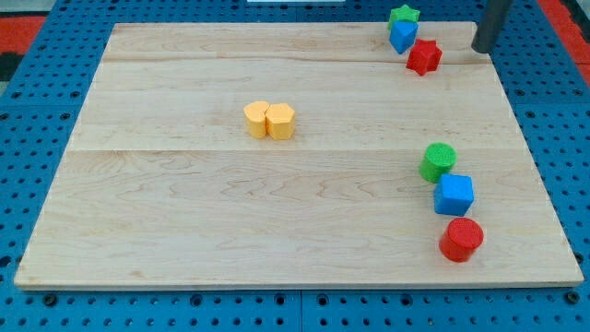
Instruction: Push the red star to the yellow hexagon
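Camera view: my tip (483,50) stands right of the red star (424,57) (no jaws here), the yellow hexagon (280,121) well apart mid-surface (184,203).

The worktop (184,212) is pale, smooth, matt planked wood, on it the red star (424,57) and yellow hexagon (280,121) look like matt plastic.

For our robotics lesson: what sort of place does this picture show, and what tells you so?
Probably a robot lab bench: a wooden board on a blue perforated table, small blocks like the red star, and my tip.
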You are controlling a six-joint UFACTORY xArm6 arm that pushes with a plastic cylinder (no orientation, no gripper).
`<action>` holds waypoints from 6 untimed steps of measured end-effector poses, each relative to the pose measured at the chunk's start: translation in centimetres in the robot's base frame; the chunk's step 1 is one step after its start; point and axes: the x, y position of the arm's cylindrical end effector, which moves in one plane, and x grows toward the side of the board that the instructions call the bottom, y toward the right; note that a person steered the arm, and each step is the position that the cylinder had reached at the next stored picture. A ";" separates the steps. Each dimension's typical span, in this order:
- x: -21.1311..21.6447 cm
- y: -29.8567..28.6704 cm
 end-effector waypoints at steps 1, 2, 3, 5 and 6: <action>0.0 -4.2; 0.6 -8.1; 2.3 -10.0; 5.0 -11.1; 6.0 -11.8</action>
